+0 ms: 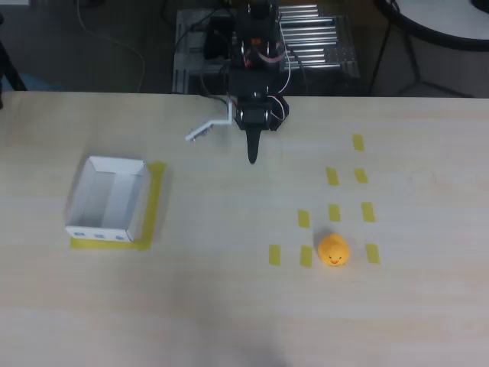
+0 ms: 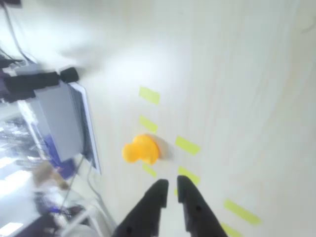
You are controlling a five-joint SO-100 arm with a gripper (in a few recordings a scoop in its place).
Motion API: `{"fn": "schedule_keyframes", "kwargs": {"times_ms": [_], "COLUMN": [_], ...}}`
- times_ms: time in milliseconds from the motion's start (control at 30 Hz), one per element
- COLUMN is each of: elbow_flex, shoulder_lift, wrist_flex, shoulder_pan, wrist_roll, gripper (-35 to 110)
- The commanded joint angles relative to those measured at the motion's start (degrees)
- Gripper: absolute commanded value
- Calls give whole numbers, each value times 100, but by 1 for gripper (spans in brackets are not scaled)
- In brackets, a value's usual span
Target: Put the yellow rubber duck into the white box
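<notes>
The yellow rubber duck (image 1: 333, 250) stands on the pale wooden table at the lower right of the overhead view, among small yellow tape marks. The white box (image 1: 99, 232) sits open and empty at the left, on a yellow tape outline. My black gripper (image 1: 253, 157) hangs near the table's far edge at centre, well away from both, pointing down the picture. In the wrist view its two dark fingers meet in a near-closed point (image 2: 169, 183) with nothing between them, and the duck (image 2: 140, 149) lies a little ahead and to the left.
Several yellow tape rectangles (image 1: 333, 212) are spread around the duck. A thin white bracket (image 1: 208, 128) sticks out to the left of the arm. Metal racks and cables (image 1: 313, 38) lie beyond the table's far edge.
</notes>
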Motion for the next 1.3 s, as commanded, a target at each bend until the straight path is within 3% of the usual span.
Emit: {"fn": "schedule_keyframes", "kwargs": {"times_ms": [0, 200, 533, 1267], "elbow_flex": [-3208, -5036, -5968, -10468], "shoulder_lift": [-1811, -3437, -5493, -10257], "wrist_flex": [1433, 1837, 2013, 2742], "shoulder_pan": [-229, -369, -905, -2364], "wrist_roll": [-1441, -2259, -3155, -2285], "gripper": [4, 6, 56, 58]}}
